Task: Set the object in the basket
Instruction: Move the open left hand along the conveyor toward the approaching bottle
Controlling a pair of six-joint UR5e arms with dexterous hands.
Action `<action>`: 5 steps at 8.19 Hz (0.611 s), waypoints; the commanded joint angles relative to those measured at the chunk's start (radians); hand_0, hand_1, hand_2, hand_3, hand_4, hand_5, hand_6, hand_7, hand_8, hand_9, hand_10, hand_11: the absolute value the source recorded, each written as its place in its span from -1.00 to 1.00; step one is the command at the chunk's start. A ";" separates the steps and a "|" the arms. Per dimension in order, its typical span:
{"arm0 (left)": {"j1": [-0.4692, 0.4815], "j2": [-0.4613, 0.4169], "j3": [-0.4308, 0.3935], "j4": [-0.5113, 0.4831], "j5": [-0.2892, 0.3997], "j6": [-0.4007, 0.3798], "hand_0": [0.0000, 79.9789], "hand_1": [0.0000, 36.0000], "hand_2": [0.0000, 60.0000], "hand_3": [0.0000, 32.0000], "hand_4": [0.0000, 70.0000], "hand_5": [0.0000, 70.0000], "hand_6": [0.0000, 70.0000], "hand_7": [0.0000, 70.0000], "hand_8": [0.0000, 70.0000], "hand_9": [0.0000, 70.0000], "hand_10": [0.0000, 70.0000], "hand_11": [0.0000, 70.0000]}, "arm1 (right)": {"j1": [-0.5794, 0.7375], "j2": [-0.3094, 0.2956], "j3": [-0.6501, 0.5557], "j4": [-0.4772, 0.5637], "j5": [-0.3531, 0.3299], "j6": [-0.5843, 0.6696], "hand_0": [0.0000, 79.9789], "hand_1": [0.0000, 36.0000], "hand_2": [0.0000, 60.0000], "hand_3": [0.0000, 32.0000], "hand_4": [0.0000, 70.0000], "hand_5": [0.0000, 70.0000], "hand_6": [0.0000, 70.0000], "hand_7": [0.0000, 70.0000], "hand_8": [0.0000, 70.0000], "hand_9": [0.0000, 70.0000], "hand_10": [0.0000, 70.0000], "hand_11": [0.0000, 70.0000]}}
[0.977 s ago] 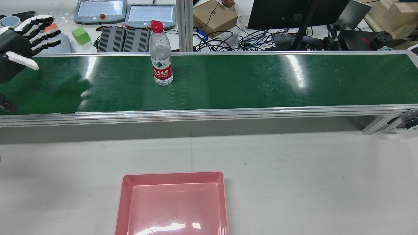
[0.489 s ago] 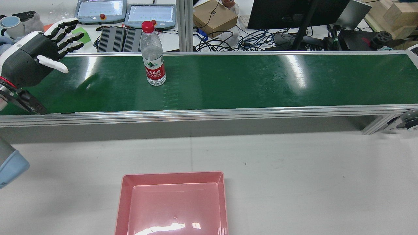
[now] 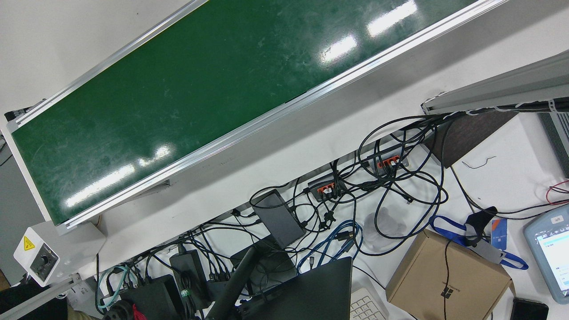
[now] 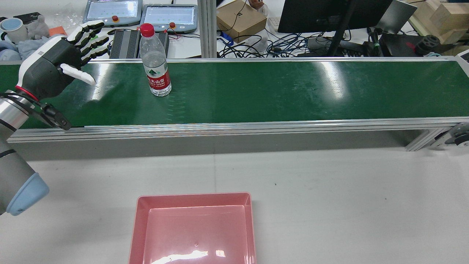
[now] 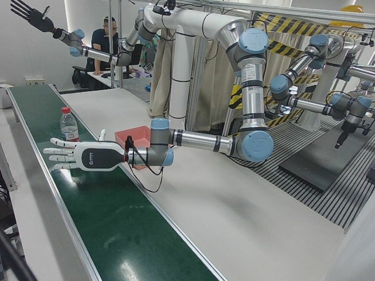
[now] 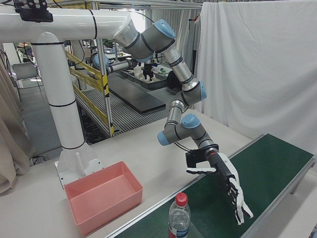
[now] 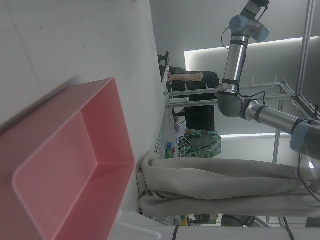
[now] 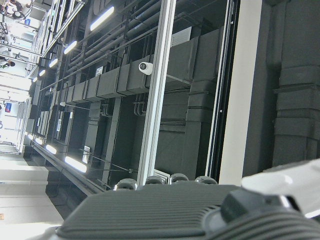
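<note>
Bottle (image 4: 155, 61) upright on belt (image 4: 256, 91), near open left hand (image 4: 62, 66).

The view points upward at a ceiling of dark ducts (image 8: 125, 75) and pipes. A pale metal post (image 8: 157, 90) runs from top to bottom near centre. A white dome camera (image 8: 145, 67) is mounted beside the post. Lit strip lights (image 8: 102, 17) run along the upper left. Part of the right hand (image 8: 190, 212) fills the bottom edge; its finger position cannot be determined.
</note>
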 commanded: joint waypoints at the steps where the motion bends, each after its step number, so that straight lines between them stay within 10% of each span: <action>1: 0.006 -0.001 0.012 -0.003 -0.003 0.002 0.42 -0.74 -1.00 -0.51 -0.87 -0.29 -0.83 -0.92 -0.69 -0.66 -0.78 -0.64 | 0.000 0.000 0.000 0.001 0.000 0.000 -1.00 -1.00 -1.00 -1.00 -1.00 -1.00 -1.00 -1.00 -1.00 -1.00 -1.00 -1.00; 5: 0.013 -0.062 0.060 -0.003 -0.002 0.008 0.43 -0.69 -1.00 -0.57 -0.83 -0.28 -0.81 -0.91 -0.67 -0.64 -0.79 -0.66 | 0.000 0.000 0.000 0.001 0.000 0.000 -1.00 -1.00 -1.00 -1.00 -1.00 -1.00 -1.00 -1.00 -1.00 -1.00 -1.00 -1.00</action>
